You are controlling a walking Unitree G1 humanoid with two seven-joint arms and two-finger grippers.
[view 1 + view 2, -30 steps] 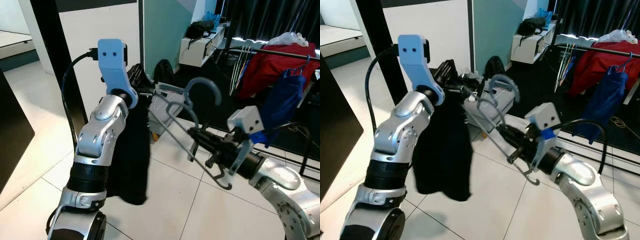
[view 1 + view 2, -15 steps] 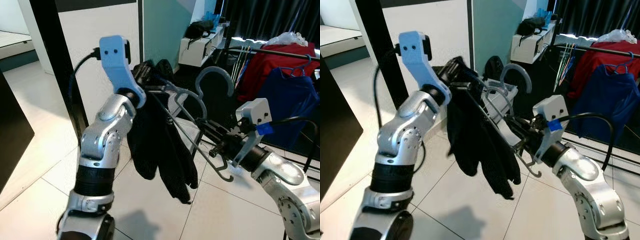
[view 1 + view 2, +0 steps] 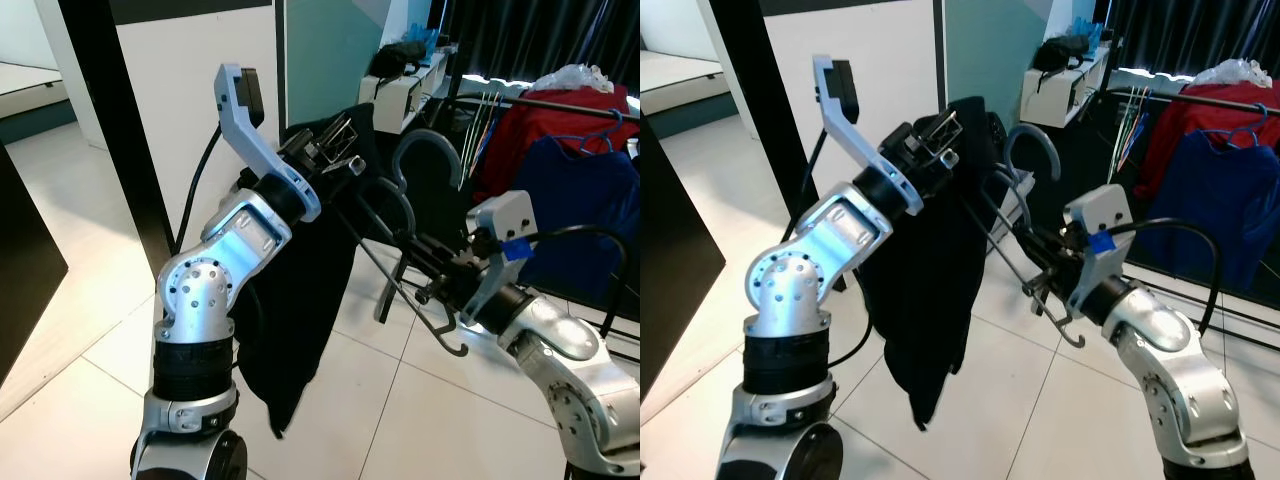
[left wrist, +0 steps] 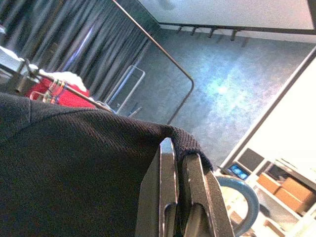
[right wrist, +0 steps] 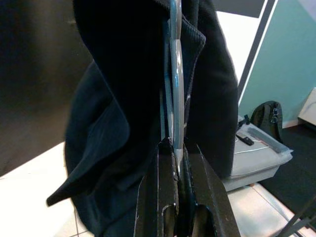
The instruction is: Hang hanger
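Black garment [image 3: 300,300]: in the head views it drapes from a grey hanger [image 3: 425,160], held up in mid-air between the two arms above the tiled floor [image 3: 90,300].
Left pincer [image 3: 335,148]: raised high, clamped on the garment's top edge.
Right pincer [image 3: 430,275]: lower, closed on the hanger's frame, hook rising just above it.
Rail [image 3: 560,103]: behind, carrying red and blue clothes.
Left wrist view: fingers [image 4: 170,197] pinch the dark cloth [image 4: 74,168].
Right wrist view: fingers [image 5: 165,197] grip the grey hanger bar [image 5: 176,74], garment draped over both sides.
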